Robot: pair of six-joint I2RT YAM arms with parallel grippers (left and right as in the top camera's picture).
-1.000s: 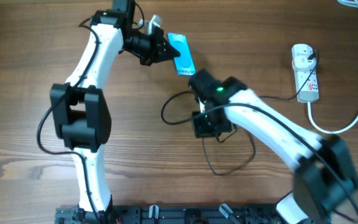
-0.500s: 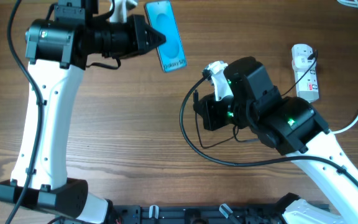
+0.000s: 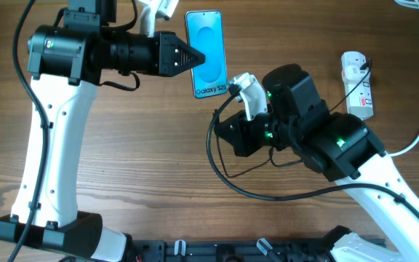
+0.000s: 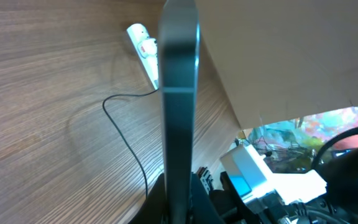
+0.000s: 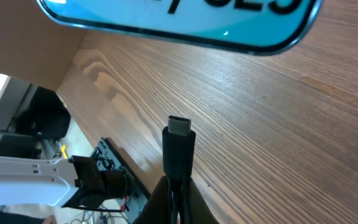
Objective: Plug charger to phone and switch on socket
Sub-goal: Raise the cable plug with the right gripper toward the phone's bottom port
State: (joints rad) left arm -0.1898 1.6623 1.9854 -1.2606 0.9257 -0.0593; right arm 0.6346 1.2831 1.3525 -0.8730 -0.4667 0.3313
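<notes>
black charger tip just short of the phone, both hands clamped

closest to the robot's side, the right hand is closed on the charger. it pinches the thin black lead right below the connector, so the little metal tip stands up out of the fingers. in the right wrist view that tip points at the rounded bottom edge of the phone, near it but with a clear gap, not touching. slack cable drops off the hand and curls in a loose loop over the wood tabletop under the right arm.

a bit further out, the left hand is closed as well, gripping the phone by one long side. from overhead the cyan screen faces up at the camera, with the small text at the end nearest the right hand. the left wrist view sees the phone edge-on, a thin dark slab sticking straight out of the fingers, held up off the tabletop.

furthest away, toward the right edge, the socket lies flat on the tabletop, well apart from both hands. a thin black lead runs off it across the wood, and the thick white cord curves away beside it. can't tell from these shots whether its switch is on or off.
</notes>
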